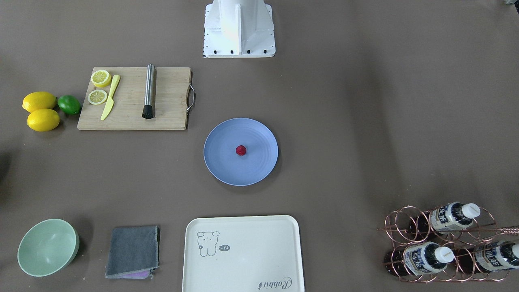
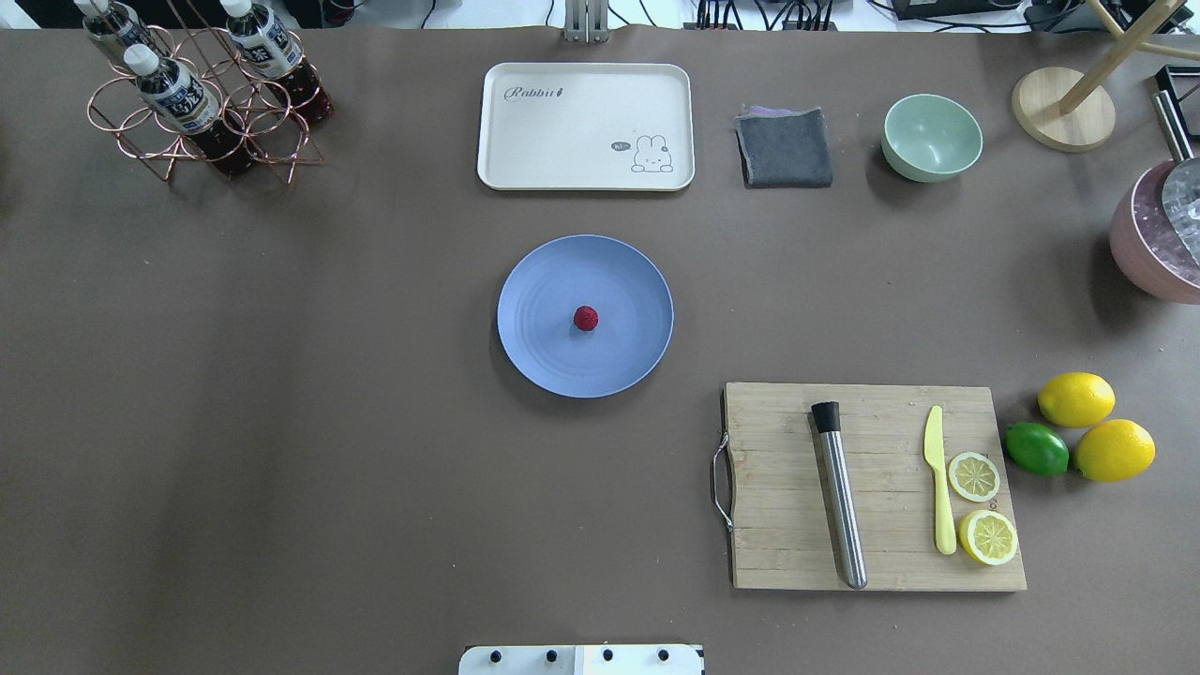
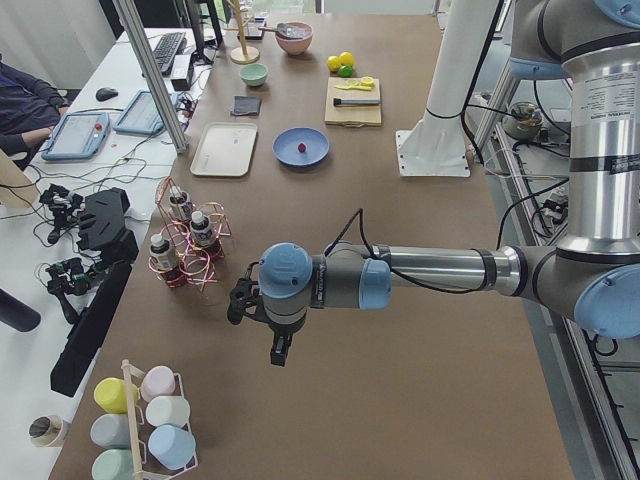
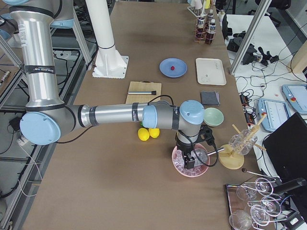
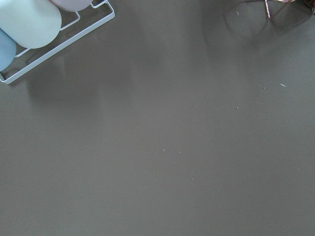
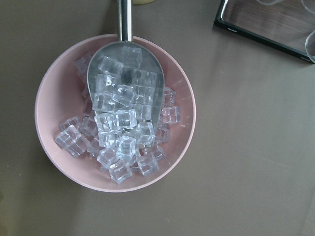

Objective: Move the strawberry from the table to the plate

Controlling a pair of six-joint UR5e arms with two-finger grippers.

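The small dark-red strawberry (image 1: pixel 241 150) (image 2: pixel 586 318) lies at the centre of the round periwinkle-blue plate (image 1: pixel 223 162) (image 2: pixel 544 347), which sits mid-table (image 1: pixel 344 121). Neither arm is near it. In the exterior left view my left gripper (image 3: pixel 281 350) hangs over bare table at the near end, beside the bottle rack. Over a pink bowl of ice at the other end, in the exterior right view, hangs my right gripper (image 4: pixel 189 160). I cannot tell whether either gripper is open or shut. No fingers show in the wrist views.
A wooden cutting board (image 2: pixel 872 487) holds a steel muddler, a yellow knife and lemon slices. Two lemons (image 2: pixel 1076 398) and a lime (image 2: pixel 1036 448) lie beside it. The cream tray (image 2: pixel 586 127), grey cloth (image 2: pixel 785 147), mint bowl (image 2: pixel 931 137) and bottle rack (image 2: pixel 202 103) line the far edge.
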